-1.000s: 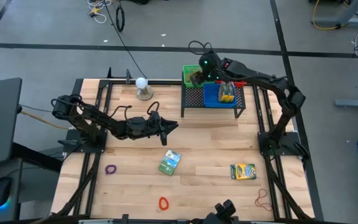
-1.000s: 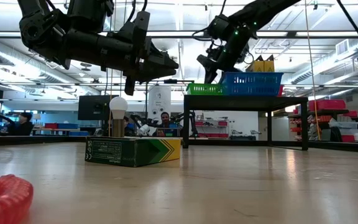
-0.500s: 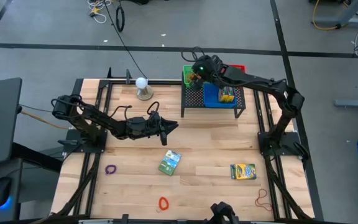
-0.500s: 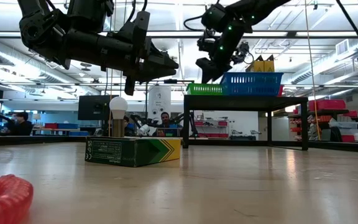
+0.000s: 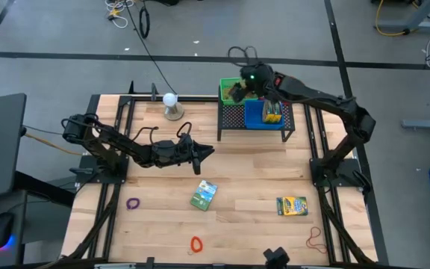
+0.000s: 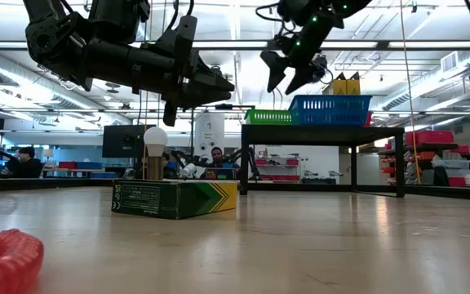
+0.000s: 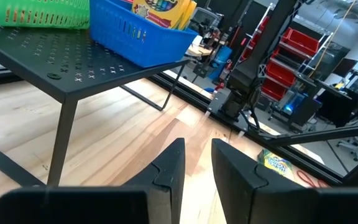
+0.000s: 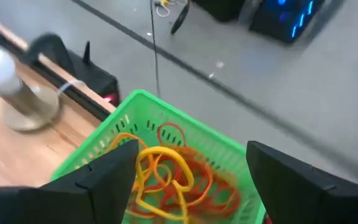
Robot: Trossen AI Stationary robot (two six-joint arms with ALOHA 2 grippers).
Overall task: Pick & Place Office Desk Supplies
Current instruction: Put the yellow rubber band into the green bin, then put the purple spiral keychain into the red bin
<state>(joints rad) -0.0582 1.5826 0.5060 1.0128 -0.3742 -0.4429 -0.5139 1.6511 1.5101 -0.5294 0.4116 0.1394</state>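
— Wooden desk (image 5: pixel 252 179), pale planks in a black frame. What lies on it, from the left?

— A small purple loop (image 5: pixel 133 202), a red ribbed coil (image 5: pixel 195 243), then a flat green crayon box (image 5: pixel 204 194) with yellow chevrons on its side; its lettering is too small to read. Further right lies a second box (image 5: pixel 292 205), yellow and green, beside a thin reddish rubber band (image 5: pixel 316 237).

— And the left gripper (image 5: pixel 206 152)?

— It hangs above the bare wood just above the green box, holding nothing, jaws narrowly parted.

— What about the rack?

— Black perforated metal rack (image 5: pixel 237 118) carrying a green mesh basket (image 8: pixel 157 121) full of orange and yellow rubber bands (image 8: pixel 166 171), and a blue basket (image 7: pixel 143 38) holding crayon boxes.

— The right gripper (image 5: pixel 237 91)?

— Over the green basket, jaws spread wide and empty.
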